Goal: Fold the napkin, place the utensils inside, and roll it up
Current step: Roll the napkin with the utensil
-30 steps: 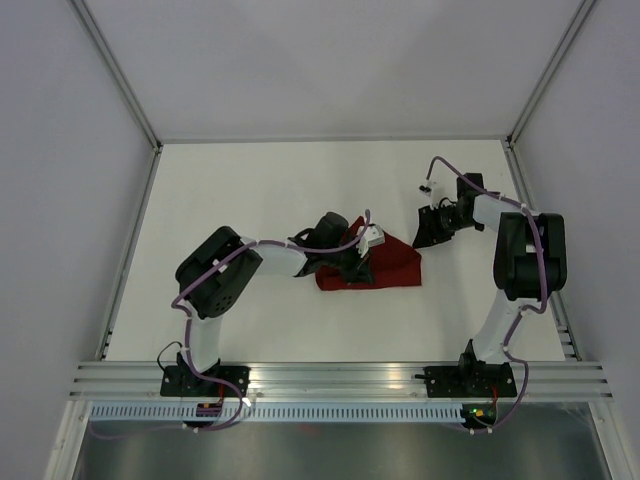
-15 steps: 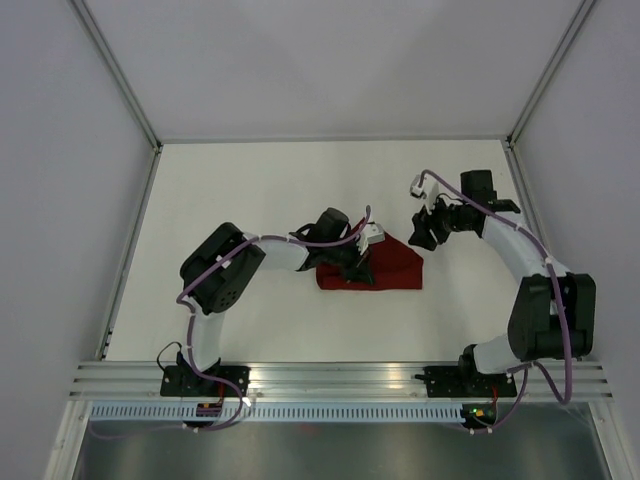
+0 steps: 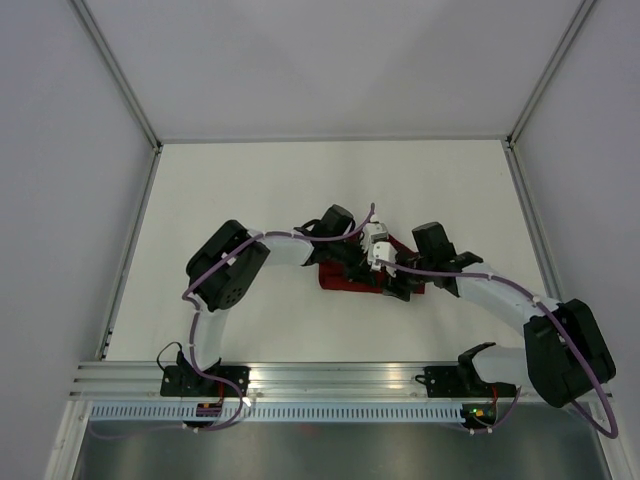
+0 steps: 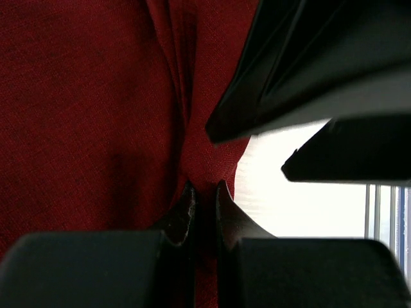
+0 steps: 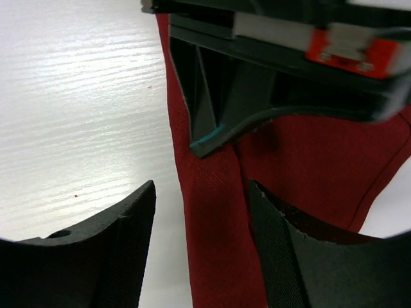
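Observation:
The dark red napkin (image 3: 336, 280) lies bunched at the table's middle, largely covered by both grippers. My left gripper (image 3: 366, 266) is shut on a pinched fold of the napkin (image 4: 96, 115), its jaws closed on the cloth (image 4: 204, 187). My right gripper (image 3: 398, 286) is open, right beside the left one. In the right wrist view its jaws (image 5: 202, 192) straddle a narrow folded edge of the napkin (image 5: 215, 250), with the left gripper's finger (image 5: 215, 102) just ahead. The right gripper's fingers (image 4: 289, 77) show in the left wrist view. No utensils are in view.
The white table (image 3: 250, 190) is walled at the back and both sides by grey panels. An aluminium rail (image 3: 340, 378) carrying both arm bases runs along the near edge.
My right arm has swung from the back right down to the napkin, and its open gripper now sits beside the left one. The left gripper has stayed shut on the cloth.

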{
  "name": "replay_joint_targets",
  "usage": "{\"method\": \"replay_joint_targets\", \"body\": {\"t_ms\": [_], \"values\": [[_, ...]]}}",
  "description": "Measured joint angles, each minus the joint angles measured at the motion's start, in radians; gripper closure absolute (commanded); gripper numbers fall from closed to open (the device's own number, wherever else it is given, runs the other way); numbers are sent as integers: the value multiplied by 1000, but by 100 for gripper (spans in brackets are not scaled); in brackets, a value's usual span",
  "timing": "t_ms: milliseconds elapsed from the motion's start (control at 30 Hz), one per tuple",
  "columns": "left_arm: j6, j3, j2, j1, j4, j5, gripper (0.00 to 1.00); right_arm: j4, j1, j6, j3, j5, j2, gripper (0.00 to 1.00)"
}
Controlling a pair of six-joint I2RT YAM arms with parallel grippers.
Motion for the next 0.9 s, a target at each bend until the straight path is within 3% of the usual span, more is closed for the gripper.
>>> {"method": "replay_joint_targets", "body": {"t_ms": [233,300,533,767,900], "values": [[1,27,12,3,-41,12,91,132,106,-19,-92,119,4,34],[1,31,13,4,-45,12,88,154,118,-23,-102,141,8,40],[3,33,13,4,-48,12,76,201,124,-37,-114,201,32,43],[3,21,-2,4,-63,8,70,209,126,-58,-127,216,41,72],[3,2,-21,6,-63,-5,67,212,127,-61,-127,207,45,81]]}}
